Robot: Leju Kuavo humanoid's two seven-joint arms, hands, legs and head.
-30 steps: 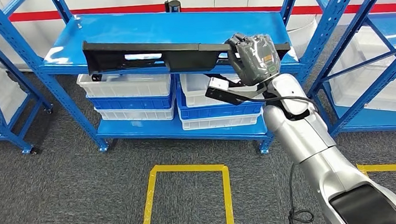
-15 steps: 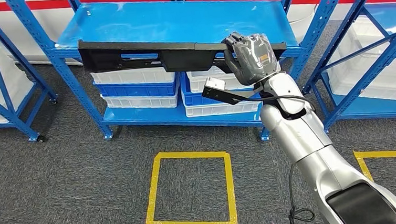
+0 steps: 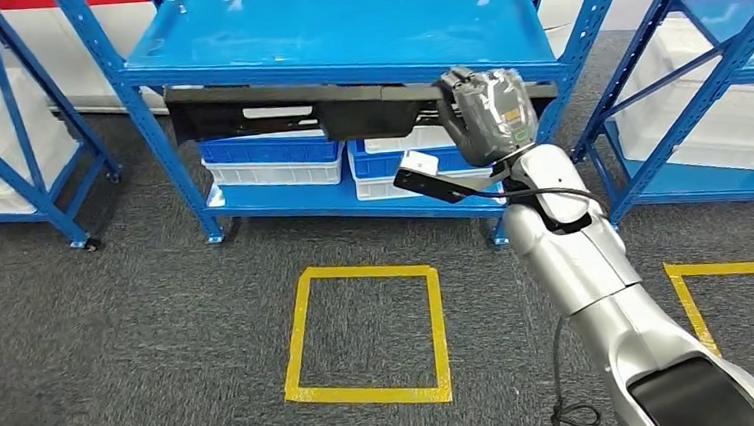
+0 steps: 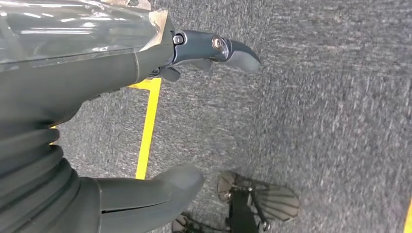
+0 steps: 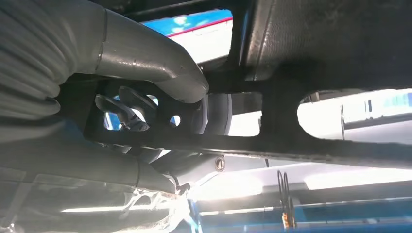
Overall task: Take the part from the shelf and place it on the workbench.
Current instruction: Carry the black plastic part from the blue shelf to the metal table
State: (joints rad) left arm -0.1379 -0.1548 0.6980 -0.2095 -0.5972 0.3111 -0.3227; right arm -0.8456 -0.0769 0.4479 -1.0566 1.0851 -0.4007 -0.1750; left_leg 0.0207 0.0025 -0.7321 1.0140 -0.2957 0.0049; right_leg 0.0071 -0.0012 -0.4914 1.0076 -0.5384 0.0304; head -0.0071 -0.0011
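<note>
Part (image 3: 296,108), a long black panel, is held level in front of the blue shelf (image 3: 340,30), just under its top board's edge, whereas half a second ago it overlapped that board; since the whole view has shifted, the robot is judged to be backing away. The right hand (image 3: 486,115) is clamped on one end of it. The left hand (image 4: 97,111) hangs over carpet, fingers apart, nothing held.

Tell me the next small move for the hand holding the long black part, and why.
Probably carry it further back from the shelf, keeping it level. The right hand grips the long black part near one end, so most of its length hangs out unsupported, and it sits just in front of the blue shelf edge. No workbench shows in the head view.
</note>
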